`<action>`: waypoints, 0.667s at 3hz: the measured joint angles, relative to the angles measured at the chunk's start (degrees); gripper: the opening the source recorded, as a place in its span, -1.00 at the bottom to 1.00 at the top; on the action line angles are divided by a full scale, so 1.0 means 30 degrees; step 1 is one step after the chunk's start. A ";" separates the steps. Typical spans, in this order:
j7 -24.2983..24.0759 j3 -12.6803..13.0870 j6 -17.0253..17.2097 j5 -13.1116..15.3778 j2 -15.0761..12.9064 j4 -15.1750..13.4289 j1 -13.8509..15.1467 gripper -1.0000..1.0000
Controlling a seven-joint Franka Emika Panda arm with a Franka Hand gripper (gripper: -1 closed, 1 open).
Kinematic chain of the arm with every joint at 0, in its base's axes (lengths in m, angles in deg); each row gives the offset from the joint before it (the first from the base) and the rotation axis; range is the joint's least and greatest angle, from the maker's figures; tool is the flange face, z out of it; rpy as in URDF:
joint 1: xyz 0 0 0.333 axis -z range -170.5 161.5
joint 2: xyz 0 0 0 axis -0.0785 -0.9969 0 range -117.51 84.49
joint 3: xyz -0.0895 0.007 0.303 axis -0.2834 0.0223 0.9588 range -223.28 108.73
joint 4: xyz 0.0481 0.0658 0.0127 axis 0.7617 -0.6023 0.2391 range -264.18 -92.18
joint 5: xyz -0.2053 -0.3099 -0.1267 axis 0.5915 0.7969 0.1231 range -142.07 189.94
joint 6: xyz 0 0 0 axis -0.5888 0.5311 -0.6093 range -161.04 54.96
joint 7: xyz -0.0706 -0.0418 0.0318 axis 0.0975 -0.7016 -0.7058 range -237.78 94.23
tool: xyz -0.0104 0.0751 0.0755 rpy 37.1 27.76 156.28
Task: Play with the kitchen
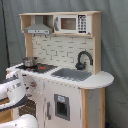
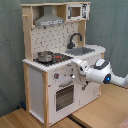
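White and glossy, the claw [image 2: 75, 70] sits at the front panel of the toy kitchen [image 2: 52, 95], level with the red knobs [image 2: 56, 76] just under the countertop edge; whether its fingers are spread or pressed together I cannot tell, since the arm's own housing hides them. In the second exterior view the arm [image 2: 100, 72] reaches in from the second exterior view's right, its white wrist showing a blue ring light. In the first exterior view the same arm [image 1: 12, 90] comes in from the first exterior view's left and covers part of the cabinet front.

Below the claw is the oven door [image 2: 65, 96] with its dark window. On the countertop above, a small steel pot [image 2: 45, 56] stands on the black hob, next to a red burner spot [image 1: 42, 67]. Further along lies the grey sink [image 1: 71, 74] with the black curved faucet [image 1: 83, 58] behind it. The back wall shows a white tile pattern, topped by a grey hood [image 1: 38, 29] and a toy microwave [image 1: 70, 23]. The kitchen stands on wooden tabletops [image 2: 20, 119] before a grey curtain [image 1: 115, 40].
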 joint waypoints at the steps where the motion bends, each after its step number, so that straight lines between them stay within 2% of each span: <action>1: 0.0208 0.0392 0.1876 0.0052 0.0010 0.0343 -0.0363 1.00; 2: 0.0667 0.0548 0.3661 0.0052 -0.0006 0.0263 -0.1509 1.00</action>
